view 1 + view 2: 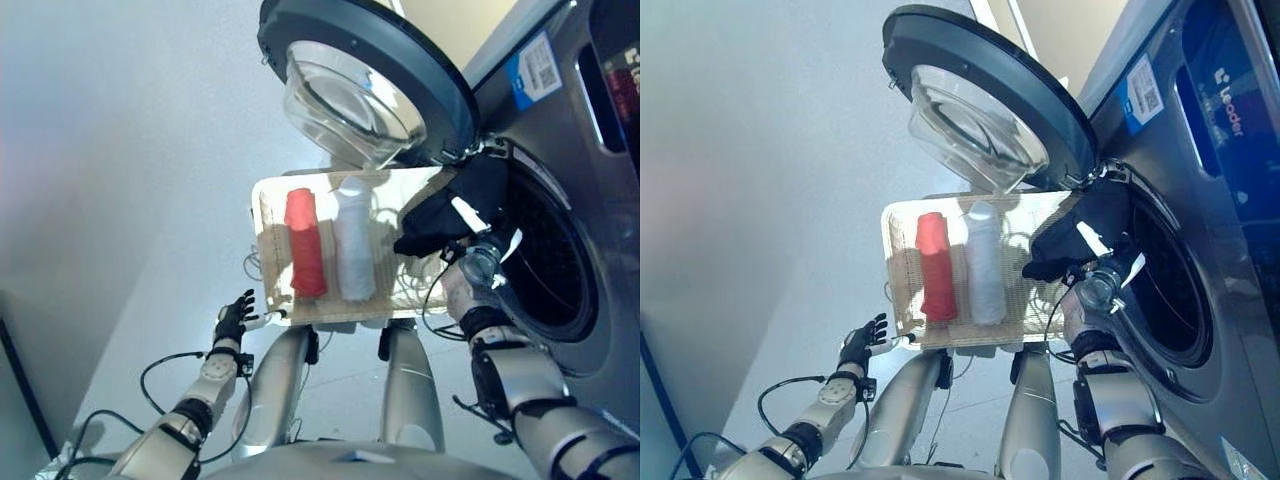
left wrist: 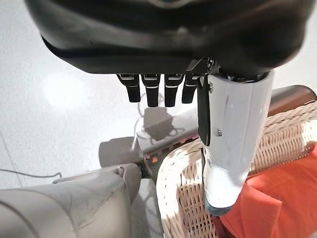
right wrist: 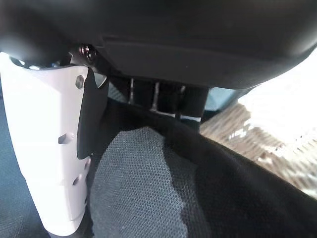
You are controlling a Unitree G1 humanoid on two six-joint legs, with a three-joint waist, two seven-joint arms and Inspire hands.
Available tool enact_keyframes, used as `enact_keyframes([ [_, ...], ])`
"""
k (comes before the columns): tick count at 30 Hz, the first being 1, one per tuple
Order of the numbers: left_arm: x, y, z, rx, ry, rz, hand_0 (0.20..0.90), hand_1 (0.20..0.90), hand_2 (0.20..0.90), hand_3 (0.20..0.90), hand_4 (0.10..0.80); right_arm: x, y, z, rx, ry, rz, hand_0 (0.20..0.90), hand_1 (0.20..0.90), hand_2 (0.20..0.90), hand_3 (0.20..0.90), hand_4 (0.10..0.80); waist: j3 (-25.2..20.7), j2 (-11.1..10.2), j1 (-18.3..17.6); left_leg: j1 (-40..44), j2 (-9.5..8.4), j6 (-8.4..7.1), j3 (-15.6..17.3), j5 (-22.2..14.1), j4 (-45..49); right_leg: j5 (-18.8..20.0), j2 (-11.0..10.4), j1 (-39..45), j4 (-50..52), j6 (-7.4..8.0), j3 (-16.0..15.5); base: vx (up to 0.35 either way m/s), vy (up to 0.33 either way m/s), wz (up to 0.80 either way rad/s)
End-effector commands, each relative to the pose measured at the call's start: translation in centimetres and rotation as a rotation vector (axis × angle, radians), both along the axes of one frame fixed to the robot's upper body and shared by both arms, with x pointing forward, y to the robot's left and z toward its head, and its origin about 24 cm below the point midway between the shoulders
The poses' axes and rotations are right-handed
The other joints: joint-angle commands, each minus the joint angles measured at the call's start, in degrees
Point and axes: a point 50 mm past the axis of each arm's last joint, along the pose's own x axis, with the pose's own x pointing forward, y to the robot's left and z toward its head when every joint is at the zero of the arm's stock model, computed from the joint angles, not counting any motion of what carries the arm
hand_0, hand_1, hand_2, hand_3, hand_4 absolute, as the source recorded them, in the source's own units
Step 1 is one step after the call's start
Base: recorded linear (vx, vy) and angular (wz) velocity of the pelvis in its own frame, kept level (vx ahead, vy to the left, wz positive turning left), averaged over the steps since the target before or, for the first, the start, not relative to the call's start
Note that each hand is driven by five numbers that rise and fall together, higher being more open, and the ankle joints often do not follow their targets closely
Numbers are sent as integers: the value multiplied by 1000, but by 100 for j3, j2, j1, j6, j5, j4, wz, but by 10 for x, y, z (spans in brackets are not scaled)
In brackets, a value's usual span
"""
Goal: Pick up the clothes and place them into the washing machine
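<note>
The wicker basket (image 1: pixel 266 245) holds a rolled red cloth (image 1: pixel 304 245) and a rolled white cloth (image 1: pixel 353 245) side by side. My right hand (image 1: pixel 478 265) is shut on a black garment (image 1: pixel 458 208) and holds it up between the basket's right end and the washing machine's round opening (image 1: pixel 555 265). In the right wrist view the black garment (image 3: pixel 148 193) lies under the curled fingers and beside the white-covered thumb (image 3: pixel 44 148). My left hand (image 1: pixel 233 320) is open and empty just off the basket's near left corner. The left wrist view shows the basket rim (image 2: pixel 181 198) and red cloth (image 2: pixel 282 198).
The machine's round glass door (image 1: pixel 365 85) stands swung open above the basket's far edge. The grey machine front (image 1: pixel 560 110) takes up the right side. Pale floor (image 1: pixel 120 150) spreads to the left of the basket.
</note>
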Motion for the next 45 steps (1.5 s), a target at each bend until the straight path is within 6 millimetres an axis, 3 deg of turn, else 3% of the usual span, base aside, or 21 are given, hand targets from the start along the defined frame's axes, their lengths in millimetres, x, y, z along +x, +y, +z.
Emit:
enact_keyframes([
  [1, -16, -5, -11, -18, 39, 66, 900, 900, 900, 900, 800, -32, -84, 58, -111, -279, -396, 200, 200, 200, 200, 300, -274, 232, -350, -259, 263, -721, -338, -40, 209, 276, 9, 335, -489, 14, -208, -20, -4, -15],
  [9, -22, -5, -15, -19, 63, 74, 900, 900, 900, 900, 800, -47, -76, 39, -104, -271, -394, 200, 200, 200, 200, 300, -336, 230, -556, -234, 290, -704, -295, -183, 408, 234, 39, 365, -454, -41, -67, -20, -8, -13],
  [14, -25, -4, -16, -13, 70, 74, 900, 900, 900, 900, 800, -50, -81, 39, -116, -264, -413, 200, 200, 200, 200, 300, -371, 232, -569, -248, 289, -701, -270, -202, 439, 245, 49, 340, -443, -52, -24, -13, -2, -13],
  [20, -26, 1, -16, 0, 64, 71, 900, 900, 900, 900, 800, -53, -102, 52, -192, -220, -450, 200, 200, 200, 200, 300, -383, 274, -538, -269, 278, -704, -250, -191, 423, 283, 47, 306, -462, -49, 5, -13, -2, -4],
  [24, -24, 4, -13, 7, 45, 65, 900, 900, 900, 900, 800, -48, -119, 79, -266, -226, -464, 200, 200, 200, 200, 300, -320, 346, -494, -358, 263, -712, -234, -111, 395, 337, 42, 197, -479, -41, 23, -32, -1, -1],
  [25, -23, 5, -12, 7, 36, 63, 900, 900, 900, 900, 800, -46, -125, 94, -305, -238, -466, 200, 200, 200, 200, 300, -279, 366, -473, -401, 257, -715, -238, -95, 393, 343, 43, 132, -461, -39, 31, 0, 0, 0],
  [26, -23, 5, -12, 7, 36, 63, 900, 900, 900, 900, 800, -46, -125, 94, -305, -238, -466, 200, 200, 200, 200, 300, -279, 366, -473, -401, 257, -715, -238, -95, 393, 343, 43, 132, -461, -39, 31, -57, -1, -4],
  [27, -16, 5, -6, -5, -2, 66, 900, 900, 900, 900, 800, -36, -123, 126, -375, -304, -455, 200, 200, 200, 200, 300, -146, 414, -435, -518, 259, -720, -212, -101, 411, 325, 67, -51, -393, -36, 63, -77, 0, -5],
  [30, -9, 3, -1, 0, -28, 51, 900, 900, 900, 900, 800, -28, -122, 163, -462, -360, -456, 200, 200, 200, 200, 300, 34, 434, -383, -741, 255, -715, -188, -33, 435, 380, 85, -358, -312, -40, 88, -78, -1, -7],
  [37, 8, -5, 11, -17, -99, 36, 900, 900, 900, 900, 800, -19, -119, 207, -658, -337, -474, 200, 200, 200, 200, 300, 166, 533, -297, -1202, 238, -708, -210, -60, 616, 266, 73, -913, 28, -41, 93, -8, 1, -3],
  [38, 13, -5, 17, -21, -135, 29, 900, 900, 900, 900, 800, -20, -121, 225, -736, -320, -504, 200, 200, 200, 200, 300, 139, 602, -261, -1273, 194, -713, -230, -50, 624, 243, 42, -1005, 109, -31, 75, 26, 39, 4],
  [40, 15, -4, 20, -22, -156, 23, 900, 900, 900, 900, 800, -23, -126, 241, -819, -288, -529, 200, 200, 200, 200, 300, 98, 642, -227, -1316, 161, -722, -225, -35, 595, 223, 10, -1062, 147, -25, 67, 17, 23, 1],
  [41, 15, -5, 20, -24, -157, 24, 900, 900, 900, 900, 800, -22, -126, 242, -821, -289, -529, 200, 200, 200, 200, 300, 96, 652, -234, -1323, 161, -722, -225, -34, 594, 222, 10, -1072, 150, -25, 68, 0, 0, 0],
  [45, 13, 0, 22, -11, -174, 14, 900, 900, 900, 900, 800, -26, -125, 293, -897, -356, -557, 200, 200, 200, 200, 300, 5, 721, -67, -1369, 97, -748, -227, 31, 454, 262, -51, -1122, 81, 9, 47, 28, 45, 12],
])
